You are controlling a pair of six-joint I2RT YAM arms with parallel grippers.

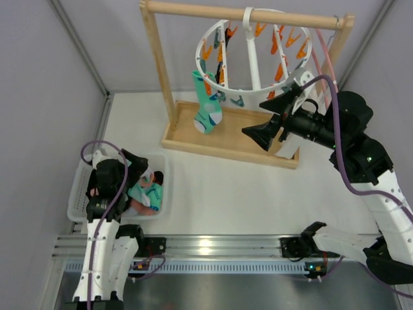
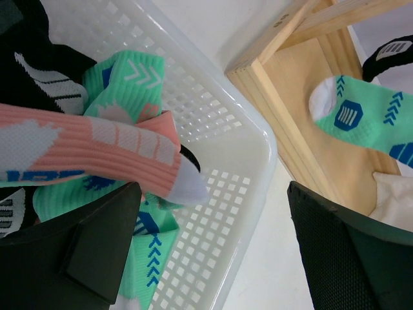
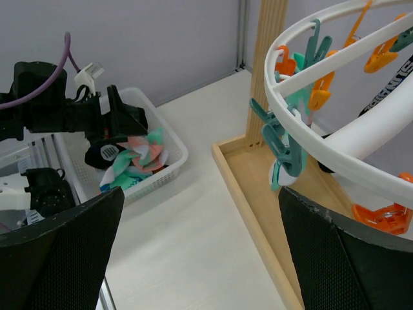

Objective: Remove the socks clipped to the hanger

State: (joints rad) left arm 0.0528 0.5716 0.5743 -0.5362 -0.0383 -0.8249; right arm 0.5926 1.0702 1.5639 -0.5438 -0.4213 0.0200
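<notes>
Dangling vertically from the hanger [image 1: 253, 61], a teal sock [image 1: 208, 103] hangs just left of the right hand [image 1: 253, 119], spread wide; the left hand [image 2: 213, 226], likewise spread, sits farther off.

So the hanger [image 3: 381, 129] gets chopped off by the top and right edges in the right wrist view, and most of its ring is lost. Below the hanger, the green sock [image 2: 368, 116] and a black sock [image 2: 390, 55] are cut by the left wrist view's right edge. Down-left of the hanger, the pile of socks [image 1: 147, 194] in the basket [image 1: 76, 205] is mostly covered by the left arm [image 1: 106, 184] from above.
</notes>
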